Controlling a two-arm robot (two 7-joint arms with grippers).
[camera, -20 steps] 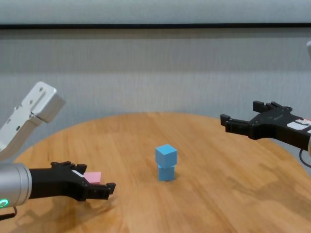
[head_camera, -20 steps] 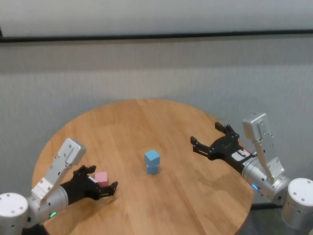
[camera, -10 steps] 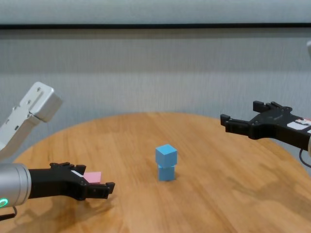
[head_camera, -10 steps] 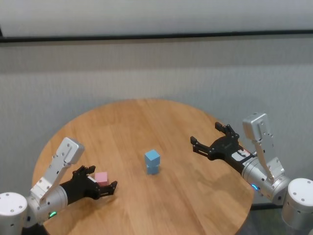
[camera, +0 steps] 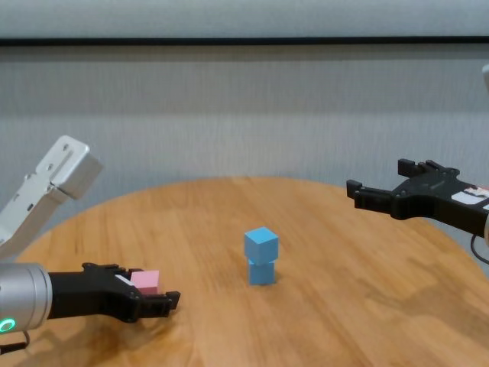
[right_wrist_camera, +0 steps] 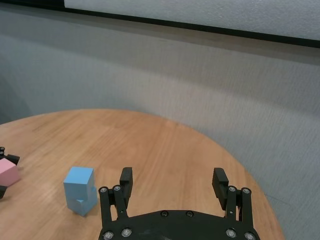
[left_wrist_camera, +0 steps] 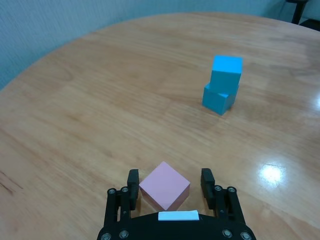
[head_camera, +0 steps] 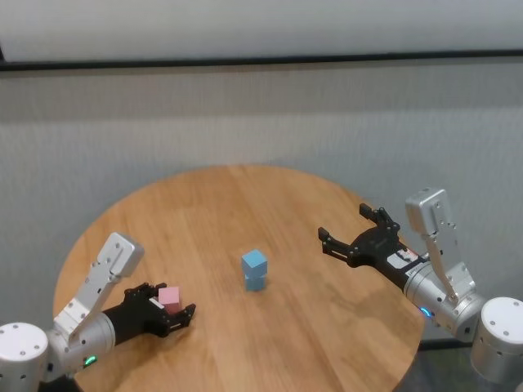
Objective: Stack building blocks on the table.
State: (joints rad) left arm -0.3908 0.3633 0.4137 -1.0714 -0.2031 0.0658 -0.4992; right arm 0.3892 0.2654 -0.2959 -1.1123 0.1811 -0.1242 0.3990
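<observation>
— Where are the blocks?

— Two light blue blocks stand near the middle of the table, the upper blue block resting on the lower blue block, turned a little askew from it. The pink block sits on the table's left side, well apart from that pair.

— Is anything holding the pink one?

— The left tool is low over the table with the pink block between its two fingers. In the left wrist view a narrow gap shows on each side of the block, so the fingers are spread around it and not pinching it. The block rests flat on the wood, one corner pointing toward the wrist.

— And the other arm?

— The right tool hangs above the table's right side, clear of the surface, fingers spread wide and holding nothing. It points toward the back of the table, well apart from the blue pair.
</observation>
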